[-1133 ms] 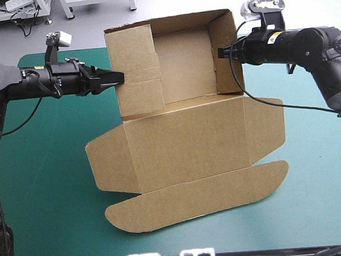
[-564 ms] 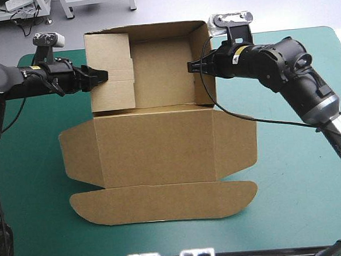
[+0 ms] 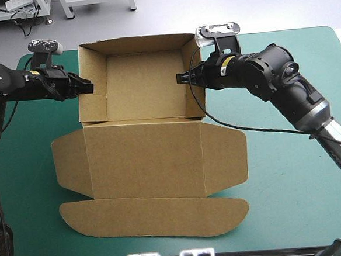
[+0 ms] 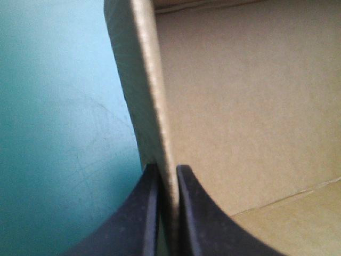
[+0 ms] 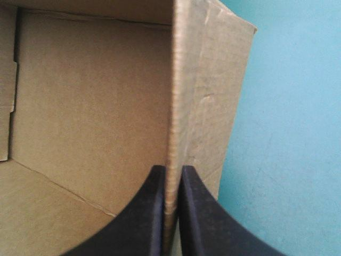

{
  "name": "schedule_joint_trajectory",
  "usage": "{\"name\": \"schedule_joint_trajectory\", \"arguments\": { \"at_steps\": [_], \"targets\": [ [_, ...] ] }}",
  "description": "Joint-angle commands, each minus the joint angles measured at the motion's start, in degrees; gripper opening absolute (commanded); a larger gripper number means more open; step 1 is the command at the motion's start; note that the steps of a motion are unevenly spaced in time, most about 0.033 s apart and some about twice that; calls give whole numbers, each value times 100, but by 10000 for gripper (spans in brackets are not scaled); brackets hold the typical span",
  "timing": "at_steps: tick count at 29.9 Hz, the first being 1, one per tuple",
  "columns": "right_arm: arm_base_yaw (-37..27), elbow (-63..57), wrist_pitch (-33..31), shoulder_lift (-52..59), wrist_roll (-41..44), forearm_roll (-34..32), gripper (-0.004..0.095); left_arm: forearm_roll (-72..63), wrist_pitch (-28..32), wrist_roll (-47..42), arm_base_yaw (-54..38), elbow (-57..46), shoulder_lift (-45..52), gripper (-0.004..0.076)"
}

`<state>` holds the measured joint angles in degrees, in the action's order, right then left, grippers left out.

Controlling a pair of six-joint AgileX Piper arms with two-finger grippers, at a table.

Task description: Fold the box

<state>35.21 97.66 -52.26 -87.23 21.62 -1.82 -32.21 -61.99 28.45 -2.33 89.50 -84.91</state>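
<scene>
The brown box (image 3: 145, 86) is held up off the table as an open tray near the table's far edge, its walls raised. Its lid (image 3: 146, 159) extends toward the near edge, with a side flap on each side and a rounded tuck flap (image 3: 153, 217) at the front. My left gripper (image 3: 89, 87) is shut on the tray's left wall (image 3: 92, 75). In the left wrist view, that wall's edge (image 4: 152, 96) runs between the fingers of the left gripper (image 4: 168, 186). My right gripper (image 3: 181, 78) is shut on the right wall (image 3: 193, 73), whose edge (image 5: 176, 96) rises from the right gripper (image 5: 171, 184).
The teal-green cover (image 3: 290, 172) shows widest to the right of the lid, with a narrower strip (image 3: 27, 173) on the left. The tray's back wall (image 3: 135, 44) is close to the table's far edge.
The box has moved to the left and turned square to the table, both grippers moving with it. The left wall's panel, earlier leaning over the tray floor, now stands upright.
</scene>
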Motion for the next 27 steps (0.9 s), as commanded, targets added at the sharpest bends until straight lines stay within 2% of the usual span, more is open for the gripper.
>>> {"name": "schedule_joint_trajectory", "arguments": {
  "at_steps": [1,6,11,16,27],
  "targets": [
    [75,179,166,222,156,47,-3,-564,-221,-177,312,159,344,-9],
    [-194,179,-347,50,150,-81,-3,-236,60,-691,904,159,347,-9],
    [-576,179,-524,-250,-17,-54,-3,1331,370,-1707,1595,159,199,-9],
    [-853,179,-524,-759,-321,238,-3,1477,662,-2062,1920,159,-145,-9],
    [-897,190,20,-1595,-546,182,-3,1486,836,-2191,1924,159,-1233,-9]
  ]
}}
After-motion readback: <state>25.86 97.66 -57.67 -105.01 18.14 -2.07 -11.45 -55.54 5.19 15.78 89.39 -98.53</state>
